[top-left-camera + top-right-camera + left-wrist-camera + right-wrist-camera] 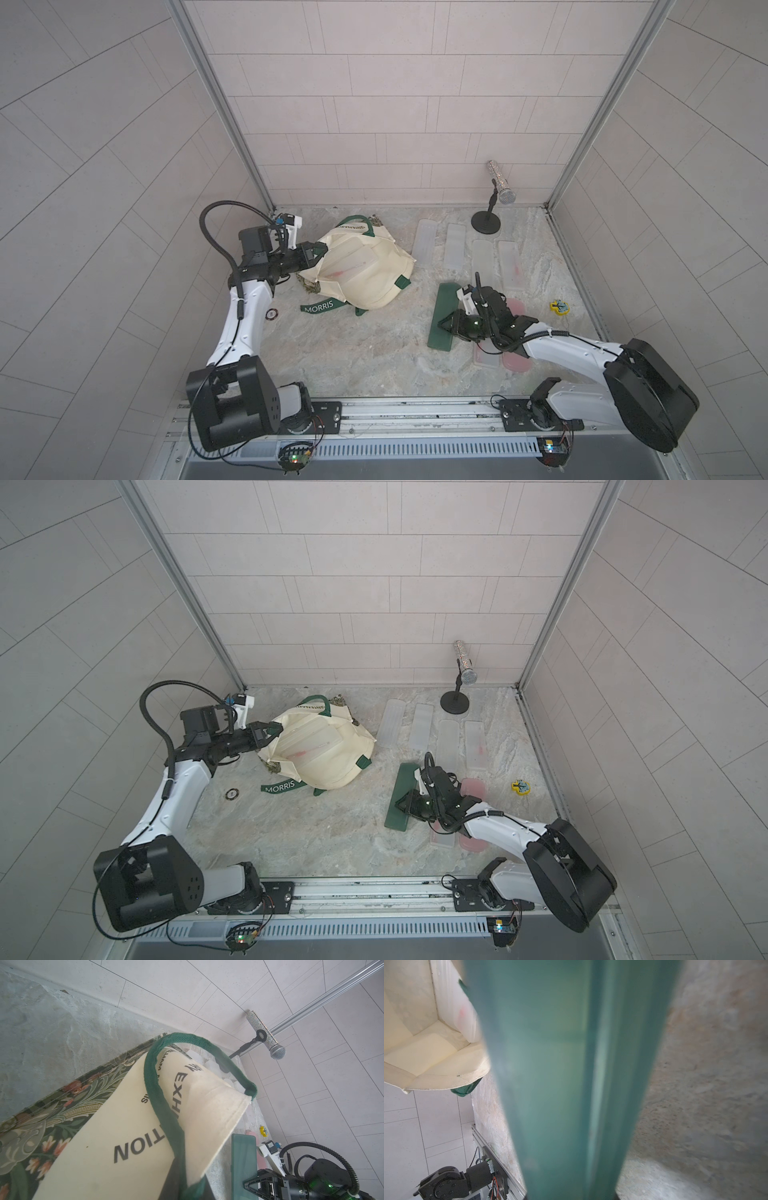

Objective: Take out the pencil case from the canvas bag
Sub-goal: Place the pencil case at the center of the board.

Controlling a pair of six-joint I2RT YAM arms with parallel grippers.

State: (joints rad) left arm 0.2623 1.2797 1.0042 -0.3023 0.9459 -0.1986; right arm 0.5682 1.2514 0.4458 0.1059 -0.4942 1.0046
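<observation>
Filling our right wrist view is a dark green pencil case (pixel 571 1084), long and flat, blurred by closeness. In both top views our right gripper (pixel 449 326) pinches the middle of that case, its fingers narrow and closed on it. The case is outside the canvas bag (pixel 365 270), well apart from it on our right-arm side, over the marbled table (pixel 353 365). We cannot tell whether its far end touches the table.

Our left gripper (pixel 316 253) is clamped tight on a dark green strap handle (pixel 182 1036) at the bag's mouth, holding that edge up. The cream bag slumps at the back left with its mouth open, and translucent cases (pixel 353 262) show inside, one smeared pink. Its second strap (pixel 320 308), lettered MORRIS, lies on the table.

Four frosted cases (pixel 424 243) lie in a row beyond the right gripper. A glittery microphone (pixel 500 183) stands in the back right corner.
</observation>
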